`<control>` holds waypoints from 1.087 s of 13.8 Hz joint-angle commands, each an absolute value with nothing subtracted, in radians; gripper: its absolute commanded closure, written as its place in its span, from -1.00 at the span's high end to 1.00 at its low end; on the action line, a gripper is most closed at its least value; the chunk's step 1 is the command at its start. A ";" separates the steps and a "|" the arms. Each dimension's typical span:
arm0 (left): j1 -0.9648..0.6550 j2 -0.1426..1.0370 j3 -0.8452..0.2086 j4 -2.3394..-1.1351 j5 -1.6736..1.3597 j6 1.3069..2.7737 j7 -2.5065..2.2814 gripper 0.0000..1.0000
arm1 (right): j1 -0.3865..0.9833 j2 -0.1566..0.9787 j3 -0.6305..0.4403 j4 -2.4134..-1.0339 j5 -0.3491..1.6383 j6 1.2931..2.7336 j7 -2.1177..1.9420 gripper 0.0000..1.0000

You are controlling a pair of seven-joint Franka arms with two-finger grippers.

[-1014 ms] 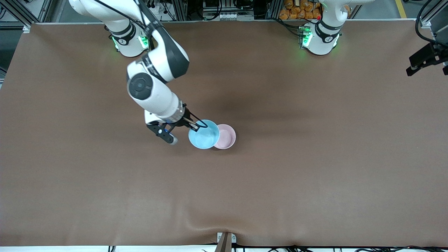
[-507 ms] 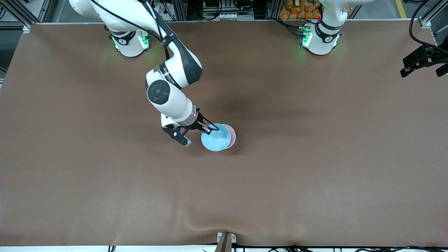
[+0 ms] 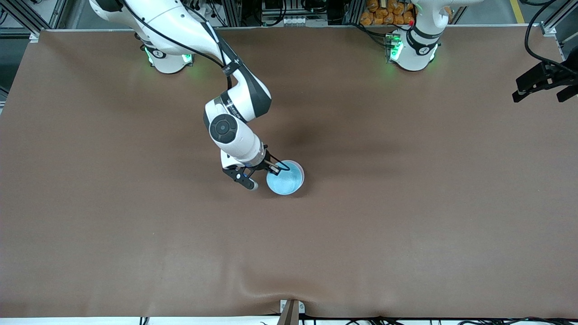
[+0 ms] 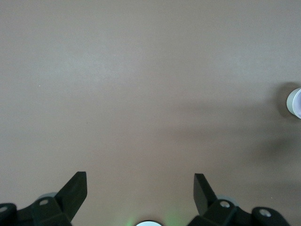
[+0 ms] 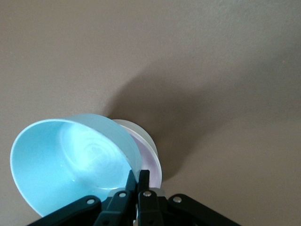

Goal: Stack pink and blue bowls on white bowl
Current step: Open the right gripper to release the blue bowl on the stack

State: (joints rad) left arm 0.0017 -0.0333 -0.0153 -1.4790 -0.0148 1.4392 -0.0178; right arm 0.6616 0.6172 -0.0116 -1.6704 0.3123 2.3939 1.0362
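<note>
The light blue bowl [image 3: 284, 179] hangs tilted over the stack at mid-table. My right gripper [image 3: 273, 169] is shut on its rim. In the right wrist view the fingers [image 5: 138, 176] pinch the wall of the blue bowl [image 5: 70, 160]. Just under it sits the pink bowl [image 5: 151, 160], nested in the white bowl [image 5: 140, 131], of which only a strip of rim shows. In the front view the blue bowl covers nearly all of both. My left gripper [image 3: 538, 95] waits in the air at the left arm's end of the table, open [image 4: 139, 188] with nothing between its fingers.
The brown table cover [image 3: 406, 216] is bare around the stack. A wrinkle [image 3: 271, 289] runs along the cover near the front camera's edge. A small white round thing [image 4: 295, 102] shows at the edge of the left wrist view.
My right gripper has carried the blue bowl toward the left arm's end, from beside the pink bowl to over it. The pink bowl is now almost fully covered. The left gripper has drifted slightly.
</note>
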 commanded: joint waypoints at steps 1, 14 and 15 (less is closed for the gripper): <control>0.009 -0.025 -0.020 -1.480 -0.025 1.454 -0.003 1.00 | 0.687 0.635 -0.023 -1.666 0.339 2.411 1.025 -1.00; 0.008 -0.021 -0.020 -1.477 -0.025 1.448 -0.005 1.00 | 0.666 0.487 -0.067 -1.687 0.305 2.263 1.036 1.00; 0.008 -0.021 -0.020 -1.477 -0.025 1.448 -0.005 1.00 | 0.648 0.447 -0.095 -1.693 0.299 2.206 0.966 1.00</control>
